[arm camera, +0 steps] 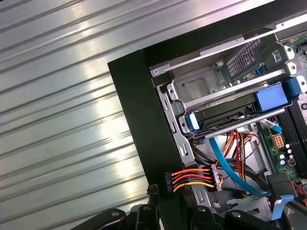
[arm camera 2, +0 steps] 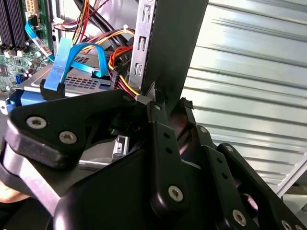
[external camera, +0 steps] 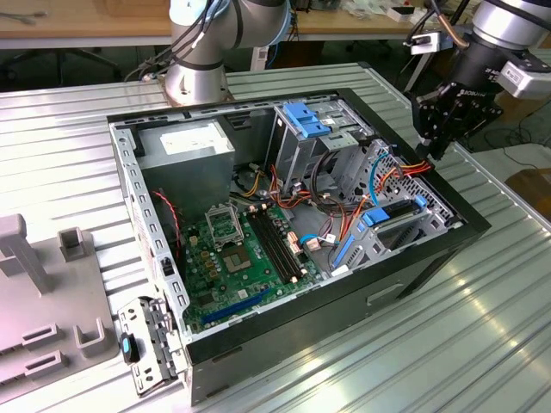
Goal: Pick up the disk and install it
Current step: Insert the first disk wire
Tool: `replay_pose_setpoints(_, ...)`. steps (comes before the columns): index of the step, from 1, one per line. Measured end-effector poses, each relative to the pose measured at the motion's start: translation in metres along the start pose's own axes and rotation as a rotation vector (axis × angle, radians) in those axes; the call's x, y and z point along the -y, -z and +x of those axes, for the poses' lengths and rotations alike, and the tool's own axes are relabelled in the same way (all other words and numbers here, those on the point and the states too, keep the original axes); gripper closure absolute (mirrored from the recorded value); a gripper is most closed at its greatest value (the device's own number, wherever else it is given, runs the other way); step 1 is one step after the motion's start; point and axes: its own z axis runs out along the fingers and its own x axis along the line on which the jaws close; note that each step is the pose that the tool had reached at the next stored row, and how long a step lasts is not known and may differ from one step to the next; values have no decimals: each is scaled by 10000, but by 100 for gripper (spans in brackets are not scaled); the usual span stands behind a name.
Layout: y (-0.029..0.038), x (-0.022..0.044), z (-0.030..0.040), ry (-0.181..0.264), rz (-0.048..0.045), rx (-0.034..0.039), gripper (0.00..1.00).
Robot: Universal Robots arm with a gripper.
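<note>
- One gripper (external camera: pixel 433 146) hangs at the upper right of the exterior view, over the far right rim of the open computer case (external camera: pixel 344 301). In both wrist views its fingers (arm camera 2: pixel 157 109) are spread apart with nothing between them except the case's dark wall seen behind the gap, so they're released.
- One disk (arm camera: pixel 225 116), and it isn't in the fingers. It stands on edge in the drive bay at the case's right-hand corner, with two blue rail ends (arm camera: pixel 271 96) poking out of the bay. In the exterior view that bay is right of centre, just below the gripper.
- One plug of red, orange and yellow wires (arm camera: pixel 192 179) lies on top of the case's dark rim, close to the fingertips, so it's tight on that side.
- Plenty of open ribbed tabletop (external camera: pixel 482 344) outside the wall, at the exterior view's right and lower right.
- One grey power supply box (external camera: pixel 185 151) at the upper left inside the case, one blue bracket (external camera: pixel 306 119) on the upright cage, and one green motherboard (external camera: pixel 241 258) on the case floor.
- One grey fixture (external camera: pixel 34 292) sits on the tabletop at the far left edge, well apart from the case.
</note>
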Motion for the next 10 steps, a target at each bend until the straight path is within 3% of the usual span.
replay_pose_setpoints(4, 0, -8, 3, 52, 2, -1, 69)
replay_pose_setpoints(10, -3, -64, 8, 799, 27, -26, 69)
